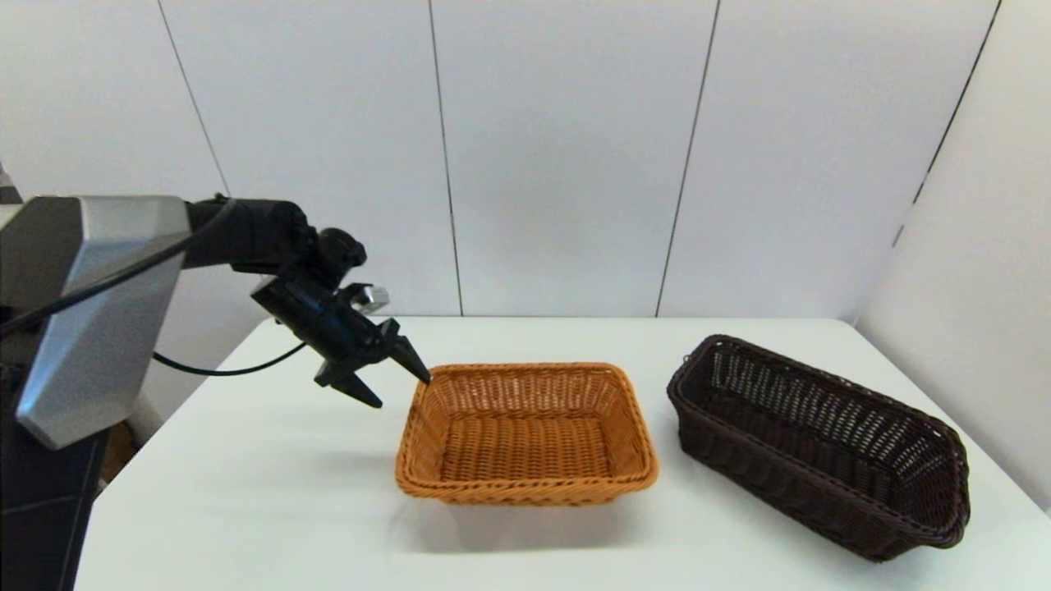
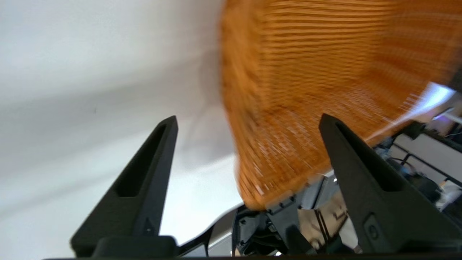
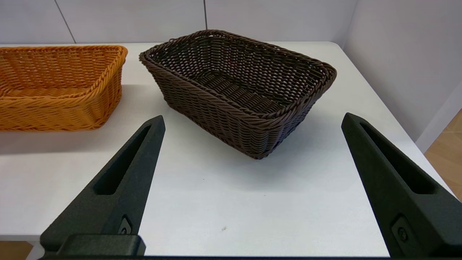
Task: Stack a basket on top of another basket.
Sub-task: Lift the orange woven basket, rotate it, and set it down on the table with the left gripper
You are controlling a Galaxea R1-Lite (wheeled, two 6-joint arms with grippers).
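Two woven baskets sit side by side on the white worktop, apart from each other with a strip of bare surface between them. Another basket, the orange-tan one with a braided rim, stands upright near the middle of the worktop. The basket, dark brown with open-weave sides and a rolled rim, stands upright to the robot's right of it, turned at an angle so that its long side runs toward the near right corner of the worktop. Both are empty inside.

The left hand hangs in the air at the far left corner of the orange-tan basket, pointing down and toward it. Its fingers are spread apart and grip nothing; the upper fingertip lies right at the braided rim in the head view, though actual contact cannot be judged. In the left wrist view that basket's corner sits between the two spread fingers.

The right hand is outside the head view. Its wrist view looks at the dark brown basket from the near side of the worktop, with its fingers spread wide, holding nothing and well short of the basket.
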